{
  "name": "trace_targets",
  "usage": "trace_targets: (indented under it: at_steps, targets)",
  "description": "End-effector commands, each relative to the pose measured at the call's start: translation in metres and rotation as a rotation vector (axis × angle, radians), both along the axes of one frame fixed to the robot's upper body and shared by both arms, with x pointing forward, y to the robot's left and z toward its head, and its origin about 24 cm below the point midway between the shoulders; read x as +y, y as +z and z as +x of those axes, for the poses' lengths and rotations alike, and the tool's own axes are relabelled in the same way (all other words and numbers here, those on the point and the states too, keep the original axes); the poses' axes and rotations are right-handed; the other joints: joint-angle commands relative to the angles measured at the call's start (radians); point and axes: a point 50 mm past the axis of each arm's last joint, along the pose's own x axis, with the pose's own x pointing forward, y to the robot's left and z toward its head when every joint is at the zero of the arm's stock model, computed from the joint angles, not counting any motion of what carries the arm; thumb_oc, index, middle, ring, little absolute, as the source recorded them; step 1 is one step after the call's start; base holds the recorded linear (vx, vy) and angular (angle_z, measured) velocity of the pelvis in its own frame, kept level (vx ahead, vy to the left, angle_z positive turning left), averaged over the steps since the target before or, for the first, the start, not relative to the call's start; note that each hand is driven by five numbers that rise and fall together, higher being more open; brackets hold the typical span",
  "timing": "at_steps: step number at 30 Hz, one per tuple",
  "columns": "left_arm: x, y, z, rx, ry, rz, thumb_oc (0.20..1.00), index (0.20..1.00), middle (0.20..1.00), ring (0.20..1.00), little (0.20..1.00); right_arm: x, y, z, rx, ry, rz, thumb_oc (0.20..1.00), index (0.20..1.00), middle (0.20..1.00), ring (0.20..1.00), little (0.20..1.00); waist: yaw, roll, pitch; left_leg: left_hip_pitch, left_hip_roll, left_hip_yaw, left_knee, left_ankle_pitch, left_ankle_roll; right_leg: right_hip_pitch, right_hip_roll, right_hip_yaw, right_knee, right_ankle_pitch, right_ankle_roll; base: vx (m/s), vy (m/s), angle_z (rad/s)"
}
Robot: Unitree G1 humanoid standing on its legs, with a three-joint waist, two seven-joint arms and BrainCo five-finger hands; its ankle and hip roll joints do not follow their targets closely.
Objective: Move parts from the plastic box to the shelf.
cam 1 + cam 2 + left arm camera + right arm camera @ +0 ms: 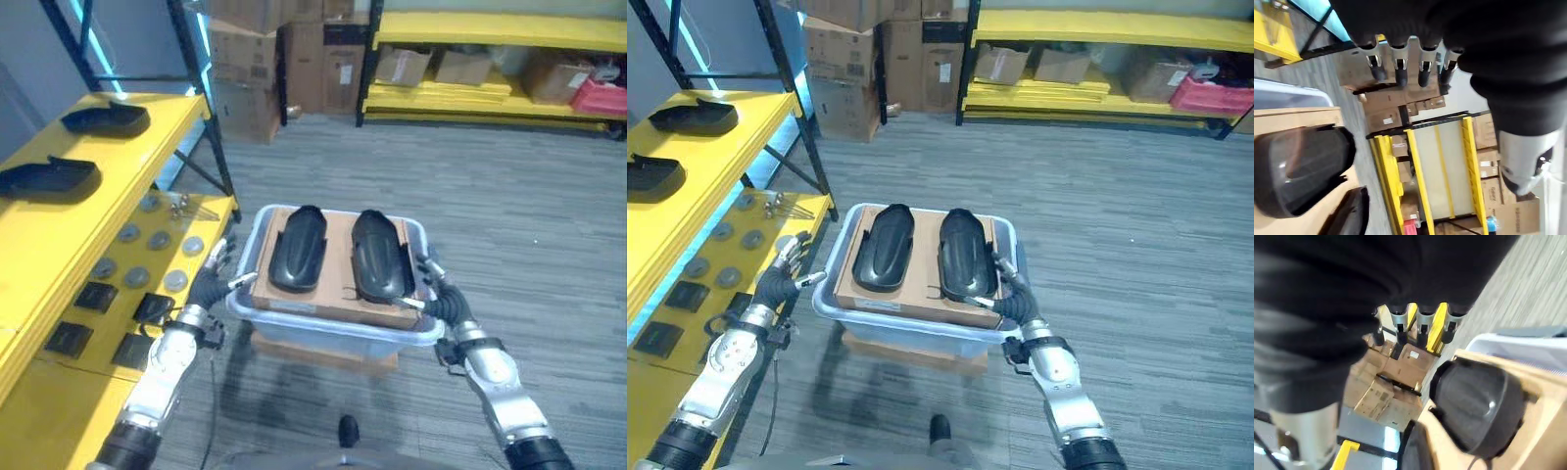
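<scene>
The head views show the pale plastic box point(333, 328) on the grey floor, resting on a flat cardboard piece point(323, 354); inside it lies a closed cardboard box point(335, 279) carrying two black moulded parts side by side, the left part point(297, 247) and the right part point(379, 255), close but apart. The left hand point(211, 279) hovers open above the plastic box's left side and the right hand point(436, 294) above its right side, fingers extended along the walls. The wrist views add what the head views lack: each hand's fingers point(1400, 66) stand straight in a row, slightly apart and closed on nothing, with the parts lying on the cardboard just past them; the same holds for the right hand's fingers point(1420, 323).

To the robot's left stands the yellow shelf point(44, 245); two more black parts point(106, 119) point(49, 178) already lie on its upper level, cut off at the edge in the right eye view; the lower level holds grey discs point(137, 277), black square pieces point(96, 296) and a few bolts point(178, 204). Behind are stacked cardboard cartons point(294, 59) and a far yellow rack point(490, 59) with boxes.
</scene>
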Motion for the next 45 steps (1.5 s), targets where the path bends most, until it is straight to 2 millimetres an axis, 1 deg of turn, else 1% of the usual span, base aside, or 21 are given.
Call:
trace_targets:
  at_steps: [1,3,5,7,8,9,11,14,15,17,20,22,27,32,34,35,40,41,42,43,45]
  targets:
    - [0.001,0.013,0.003,-0.098,-0.032,0.052,1.000,1.000,1.000,1.000,1.000,0.007,0.018,0.007,-0.130,0.002,-0.021,1.000,1.000,1.000,1.000,1.000,0.009,-0.064,-0.040,-0.082,-0.034,-0.019,-0.020,0.021,0.005,0.058,-0.062,-0.012,0.004,-0.114,0.044,0.06,-0.055,0.12]
    - [-0.003,0.014,0.004,-0.103,-0.052,0.057,1.000,1.000,1.000,1.000,1.000,-0.003,0.021,0.017,-0.136,-0.042,-0.088,1.000,1.000,1.000,1.000,1.000,0.013,-0.067,-0.029,-0.092,-0.030,-0.025,-0.020,0.021,0.002,0.050,-0.058,-0.018,0.004,-0.114,0.045,0.05,-0.036,-0.01]
    - [-0.004,0.016,0.005,-0.108,-0.061,0.059,1.000,1.000,1.000,1.000,1.000,-0.007,0.023,0.021,-0.143,-0.066,-0.113,1.000,1.000,1.000,1.000,1.000,0.018,-0.069,-0.023,-0.100,-0.031,-0.028,-0.020,0.020,0.002,0.043,-0.058,-0.020,0.004,-0.114,0.045,0.00,0.000,0.00]
    - [-0.006,0.014,0.004,-0.099,-0.084,0.063,1.000,1.000,1.000,1.000,1.000,-0.016,0.031,0.033,-0.168,-0.109,-0.170,1.000,1.000,1.000,1.000,1.000,0.031,-0.071,-0.006,-0.122,-0.032,-0.033,-0.020,0.023,0.003,0.024,-0.057,-0.024,0.004,-0.112,0.045,0.00,0.000,0.00]
    - [-0.006,0.015,0.004,-0.100,-0.083,0.063,1.000,1.000,1.000,1.000,1.000,-0.016,0.032,0.034,-0.170,-0.109,-0.170,1.000,1.000,1.000,1.000,1.000,0.030,-0.071,-0.005,-0.123,-0.032,-0.034,-0.020,0.023,0.003,0.023,-0.057,-0.024,0.004,-0.111,0.045,-0.01,-0.005,0.03]
    - [-0.008,0.016,0.004,-0.104,-0.100,0.066,1.000,1.000,1.000,1.000,1.000,-0.023,0.040,0.045,-0.190,-0.145,-0.245,1.000,1.000,1.000,1.000,1.000,0.042,-0.069,0.019,-0.141,-0.032,-0.041,-0.020,0.017,0.003,0.004,-0.055,-0.026,0.004,-0.115,0.046,-0.04,-0.005,0.07]
    - [-0.009,0.019,0.005,-0.117,-0.110,0.057,1.000,1.000,1.000,1.000,1.000,-0.028,0.049,0.057,-0.219,-0.185,-0.301,1.000,1.000,1.000,1.000,1.000,0.049,-0.062,0.045,-0.175,-0.035,-0.047,-0.020,0.022,0.002,-0.029,-0.054,-0.027,0.004,-0.107,0.047,-0.08,0.001,0.09]
    - [-0.011,0.023,0.007,-0.126,-0.116,0.040,1.000,1.000,1.000,1.000,1.000,-0.034,0.063,0.074,-0.246,-0.235,-0.348,1.000,1.000,1.000,1.000,1.000,0.061,-0.055,0.080,-0.225,-0.042,-0.051,-0.020,0.035,0.003,-0.078,-0.053,-0.026,0.004,-0.094,0.048,-0.10,0.012,0.18]
    - [-0.011,0.023,0.008,-0.129,-0.115,0.039,1.000,1.000,1.000,1.000,1.000,-0.033,0.064,0.075,-0.249,-0.234,-0.348,1.000,1.000,1.000,1.000,1.000,0.060,-0.055,0.079,-0.229,-0.042,-0.051,-0.020,0.036,0.003,-0.082,-0.053,-0.026,0.004,-0.093,0.048,-0.08,0.015,-0.02]
    - [-0.014,0.027,0.008,-0.144,-0.132,-0.001,1.000,1.000,1.000,1.000,1.000,-0.039,0.081,0.089,-0.279,-0.278,-0.404,1.000,1.000,1.000,1.000,1.000,0.075,-0.050,0.112,-0.281,-0.048,-0.050,-0.020,0.052,0.001,-0.129,-0.054,-0.027,0.004,-0.083,0.049,-0.09,0.021,0.05]
    - [-0.017,0.030,0.009,-0.150,-0.141,-0.039,1.000,1.000,1.000,1.000,1.000,-0.042,0.089,0.096,-0.296,-0.300,-0.426,1.000,1.000,1.000,1.000,1.000,0.080,-0.048,0.124,-0.309,-0.051,-0.053,-0.020,0.061,0.000,-0.157,-0.054,-0.028,0.004,-0.077,0.049,-0.05,0.008,0.07]
    - [-0.025,0.034,0.011,-0.160,-0.157,-0.076,1.000,1.000,1.000,1.000,1.000,-0.049,0.100,0.105,-0.304,-0.361,-0.463,1.000,1.000,1.000,1.000,1.000,0.089,-0.047,0.139,-0.341,-0.058,-0.055,-0.020,0.071,0.000,-0.187,-0.056,-0.029,0.004,-0.070,0.050,-0.05,0.019,0.02]
    - [-0.037,0.041,0.014,-0.187,-0.201,-0.095,1.000,1.000,1.000,1.000,1.000,-0.055,0.115,0.119,-0.299,-0.416,-0.529,1.000,1.000,1.000,1.000,1.000,0.096,-0.043,0.169,-0.380,-0.065,-0.056,-0.020,0.086,-0.001,-0.224,-0.056,-0.025,0.004,-0.059,0.052,-0.03,0.014,0.01]
    - [-0.045,0.045,0.016,-0.197,-0.212,-0.124,1.000,1.000,1.000,1.000,1.000,-0.068,0.118,0.127,-0.214,-0.475,-0.606,1.000,1.000,1.000,1.000,1.000,0.109,-0.034,0.197,-0.420,-0.071,-0.056,-0.020,0.102,-0.005,-0.260,-0.059,-0.029,0.004,-0.048,0.054,-0.01,0.004,0.00]
    - [-0.049,0.041,0.016,-0.168,-0.212,-0.167,1.000,1.000,1.000,1.000,1.000,-0.075,0.119,0.129,-0.165,-0.503,-0.605,1.000,1.000,1.000,1.000,1.000,0.116,-0.028,0.209,-0.437,-0.075,-0.061,-0.020,0.110,-0.008,-0.273,-0.059,-0.032,0.004,-0.044,0.054,-0.02,-0.012,0.08]
    - [-0.052,0.039,0.016,-0.155,-0.222,-0.175,1.000,1.000,1.000,1.000,1.000,-0.079,0.114,0.129,-0.118,-0.508,-0.602,1.000,1.000,1.000,1.000,1.000,0.123,-0.024,0.216,-0.446,-0.077,-0.063,-0.020,0.115,-0.010,-0.280,-0.060,-0.035,0.004,-0.042,0.055,-0.02,-0.014,0.15]
    - [-0.058,0.037,0.013,-0.142,-0.265,-0.151,1.000,1.000,1.000,1.000,1.000,-0.090,0.115,0.130,0.003,-0.523,-0.635,1.000,1.000,1.000,1.000,1.000,0.139,-0.007,0.231,-0.479,-0.083,-0.074,-0.020,0.128,-0.016,-0.305,-0.063,-0.046,0.004,-0.037,0.057,-0.01,-0.013,0.12]
    - [-0.063,0.036,0.012,-0.129,-0.289,-0.154,1.000,1.000,1.000,1.000,1.000,-0.096,0.117,0.129,0.043,-0.544,-0.616,0.595,0.595,0.595,0.595,0.595,0.147,0.005,0.239,-0.494,-0.088,-0.079,-0.020,0.135,-0.018,-0.317,-0.064,-0.049,0.004,-0.036,0.059,-0.02,-0.001,0.18]
    - [-0.063,0.036,0.012,-0.129,-0.289,-0.154,1.000,1.000,1.000,1.000,1.000,-0.096,0.117,0.129,0.043,-0.544,-0.616,0.595,0.595,0.595,0.595,0.595,0.147,0.005,0.239,-0.494,-0.088,-0.079,-0.020,0.135,-0.018,-0.317,-0.064,-0.049,0.004,-0.036,0.059,-0.02,0.001,0.14]
    - [-0.066,0.035,0.012,-0.120,-0.308,-0.157,1.000,1.000,1.000,1.000,1.000,-0.103,0.114,0.125,0.094,-0.555,-0.618,0.200,0.200,0.200,0.200,0.200,0.156,0.013,0.240,-0.504,-0.093,-0.085,-0.020,0.139,-0.018,-0.323,-0.066,-0.051,0.004,-0.036,0.059,0.00,0.001,0.07]
    - [-0.067,0.035,0.012,-0.119,-0.318,-0.157,1.000,1.000,1.000,1.000,1.000,-0.105,0.110,0.123,0.130,-0.549,-0.623,0.200,0.200,0.200,0.200,0.200,0.159,0.018,0.239,-0.506,-0.095,-0.088,-0.020,0.141,-0.018,-0.325,-0.066,-0.052,0.004,-0.038,0.060,0.01,0.010,0.06]
